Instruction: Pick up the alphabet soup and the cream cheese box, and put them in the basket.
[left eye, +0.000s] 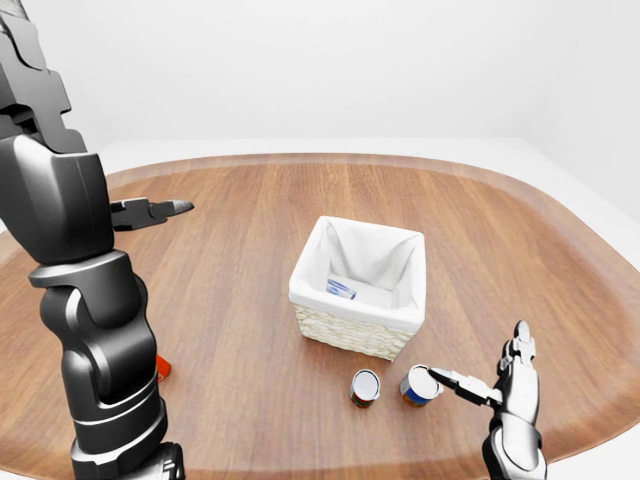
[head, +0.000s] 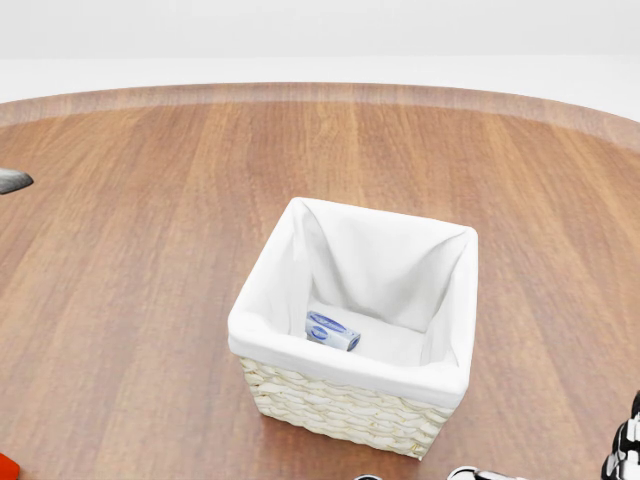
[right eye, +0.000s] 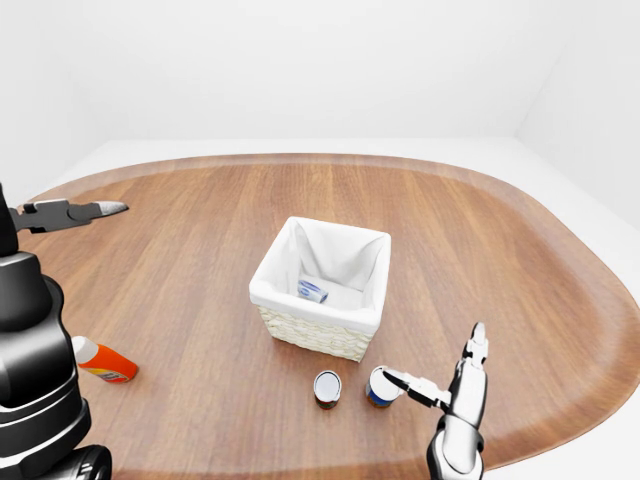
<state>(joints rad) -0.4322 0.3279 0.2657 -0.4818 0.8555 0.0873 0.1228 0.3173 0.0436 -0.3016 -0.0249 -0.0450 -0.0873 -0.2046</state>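
White-lidded cans stand nearest on the wooden tabletop (right eye: 200, 250): the alphabet soup (right eye: 382, 386), blue and orange at its side, and just left of it a darker can (right eye: 327, 388) that plays no part in the task; the right hand (right eye: 440, 385) has one fingertip touching or nearly touching the soup's lid, its fingers spread apart and closed on nothing; the soup is not yet gripped, so I judge that half of the task still to do.

Left of these, near the robot's own dark body, an orange bottle with a white cap (right eye: 104, 362) lies on its side, well apart from the work and no hindrance.

Just beyond the cans sits the wicker basket (head: 340, 405) with its white cloth lining; inside, on the floor of the lining, lies a small blue-and-white package (head: 332, 331), which I take to be the cream cheese box, though its print is too small to read; that half looks done.

Farther left, the left hand (left eye: 160, 211) hangs over bare wood, fingers extended and holding nothing.

Between soup and basket nothing stands; the dark can beside it is the only thing close enough to be knocked.
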